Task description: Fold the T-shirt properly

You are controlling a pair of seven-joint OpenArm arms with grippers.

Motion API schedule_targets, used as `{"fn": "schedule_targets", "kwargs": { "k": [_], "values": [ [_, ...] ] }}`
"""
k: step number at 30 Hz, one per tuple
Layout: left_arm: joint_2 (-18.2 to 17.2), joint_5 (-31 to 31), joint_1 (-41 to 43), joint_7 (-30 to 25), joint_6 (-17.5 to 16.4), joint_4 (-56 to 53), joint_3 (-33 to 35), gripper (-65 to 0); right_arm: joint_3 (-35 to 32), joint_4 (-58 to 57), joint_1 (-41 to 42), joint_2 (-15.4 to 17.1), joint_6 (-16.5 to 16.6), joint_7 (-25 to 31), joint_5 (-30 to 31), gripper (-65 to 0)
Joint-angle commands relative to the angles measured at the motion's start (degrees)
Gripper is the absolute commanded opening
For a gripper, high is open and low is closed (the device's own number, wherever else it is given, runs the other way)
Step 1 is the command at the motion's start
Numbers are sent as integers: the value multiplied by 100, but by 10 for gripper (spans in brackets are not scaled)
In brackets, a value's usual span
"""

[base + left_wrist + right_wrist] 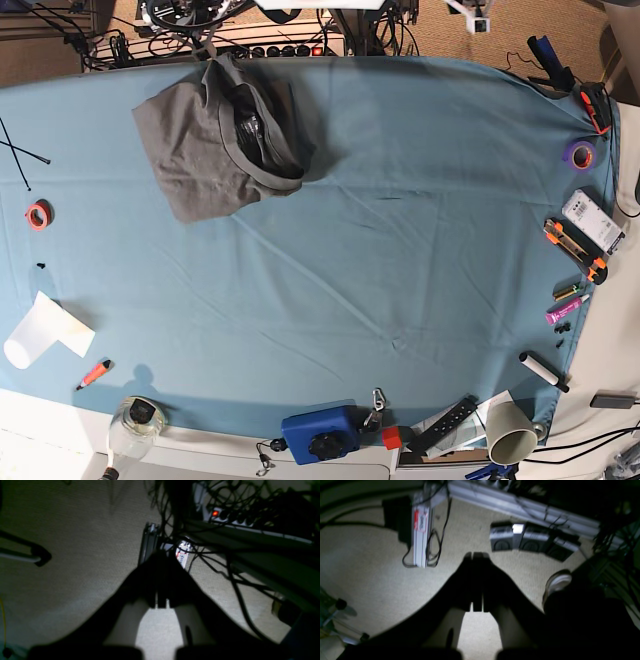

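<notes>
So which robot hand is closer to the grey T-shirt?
Right, probably. The T-shirt lies crumpled on the right arm's side of the table. Neither is by it: right gripper and left gripper both hang shut over the carpet floor.

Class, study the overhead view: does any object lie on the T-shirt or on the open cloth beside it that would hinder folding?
Nothing visible does. The T-shirt lies crumpled near the far edge of the blue cloth; tape rolls, markers and tools sit only along the edges. Neither arm appears in the overhead view.
</notes>
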Motion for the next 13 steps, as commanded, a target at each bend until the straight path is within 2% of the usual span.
{"fn": "schedule_targets", "kwargs": {
  "k": [1,13],
  "values": [
    [-9,-22,2,-50,-28,33,-11,-650,-11,24,-33,31,-4,35,15,-650],
    [9,-28,-26,-61,-46,39,-11,-650,-13,26,-31,20,-2,7,17,-650]
  ]
}}
